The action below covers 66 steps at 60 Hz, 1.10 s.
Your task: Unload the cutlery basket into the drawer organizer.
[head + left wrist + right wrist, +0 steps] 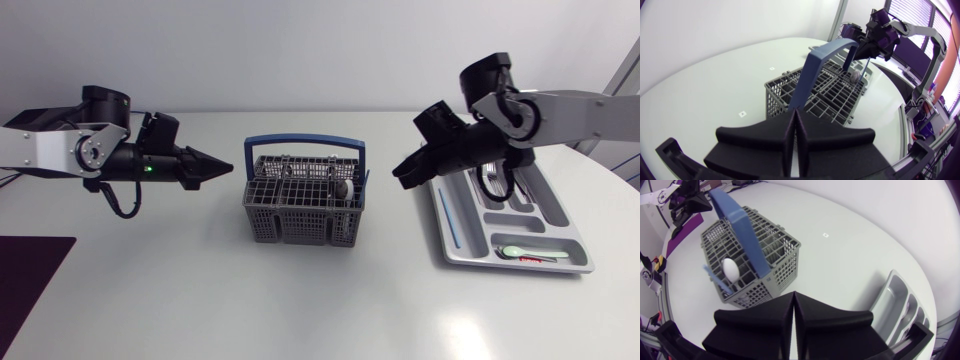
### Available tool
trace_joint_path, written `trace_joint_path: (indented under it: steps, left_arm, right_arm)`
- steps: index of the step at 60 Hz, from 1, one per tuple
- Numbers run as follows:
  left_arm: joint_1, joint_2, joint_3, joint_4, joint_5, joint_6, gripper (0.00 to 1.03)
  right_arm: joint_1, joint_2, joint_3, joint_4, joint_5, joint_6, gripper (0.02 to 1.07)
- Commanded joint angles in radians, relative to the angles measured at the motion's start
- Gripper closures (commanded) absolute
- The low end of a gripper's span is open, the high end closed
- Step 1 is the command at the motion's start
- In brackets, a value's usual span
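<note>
The grey cutlery basket (303,205) with a blue handle (305,143) stands mid-table. A white spoon (340,188) sticks up in its right side; the right wrist view shows that spoon (730,269) beside a thin blue piece (715,279). My left gripper (228,165) hovers just left of the basket, shut and empty, pointing at it. My right gripper (397,172) hangs just right of the basket, also shut and empty. The grey drawer organizer (455,250) lies at the right, holding dark cutlery (500,190), a blue stick (450,222) and a pale green spoon (520,250).
A dark purple mat (25,280) lies at the table's front left corner. In the left wrist view the basket (825,92) sits straight ahead of the shut fingers (787,135), with my right arm (880,35) beyond it. The organizer's rim (900,300) shows beside my right gripper (793,300).
</note>
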Motion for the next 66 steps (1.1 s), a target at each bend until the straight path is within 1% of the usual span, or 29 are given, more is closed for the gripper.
trace_joint_path:
  steps: [1, 3, 8, 14, 19, 21, 29, 36, 49, 63, 64, 66]
  left_arm:
    - [0.012, -0.087, -0.049, -0.011, 0.007, 0.008, 1.00]
    - [0.012, -0.115, -0.060, -0.014, 0.007, 0.008, 1.00]
    - [0.008, -0.191, -0.090, -0.031, 0.007, 0.004, 1.00]
    - [-0.017, -0.257, -0.120, -0.049, 0.006, -0.001, 0.99]
    - [-0.042, -0.302, -0.133, -0.061, 0.000, -0.012, 0.99]
    - [-0.057, -0.320, -0.136, -0.068, -0.008, -0.019, 0.99]
    - [-0.111, -0.368, -0.152, -0.081, -0.031, -0.038, 0.99]
    - [-0.158, -0.392, -0.166, -0.083, -0.057, -0.053, 0.99]
    - [-0.223, -0.417, -0.186, -0.080, -0.086, -0.062, 0.99]
    - [-0.247, -0.420, -0.190, -0.077, -0.094, -0.068, 0.99]
    - [-0.249, -0.418, -0.190, -0.077, -0.094, -0.070, 0.99]
    - [-0.252, -0.418, -0.190, -0.077, -0.095, -0.070, 0.99]
  right_arm:
    - [-0.012, -0.104, -0.075, -0.001, -0.027, -0.027, 1.01]
    - [-0.012, -0.140, -0.095, -0.007, -0.038, -0.028, 0.99]
    - [-0.009, -0.211, -0.130, -0.036, -0.056, -0.031, 0.82]
    - [0.016, -0.265, -0.152, -0.062, -0.067, -0.031, 0.70]
    - [0.048, -0.286, -0.160, -0.071, -0.067, -0.019, 0.52]
    - [0.065, -0.286, -0.160, -0.073, -0.067, -0.012, 0.50]
    - [0.132, -0.275, -0.157, -0.057, -0.057, 0.025, 0.50]
    - [0.181, -0.243, -0.144, -0.030, -0.027, 0.051, 0.50]
    - [0.197, -0.157, -0.106, 0.001, -0.002, 0.073, 0.50]
    - [0.197, -0.117, -0.089, 0.033, 0.001, 0.085, 0.51]
    - [0.197, -0.116, -0.087, 0.035, 0.001, 0.085, 0.52]
    - [0.198, -0.111, -0.083, 0.036, 0.002, 0.087, 0.57]
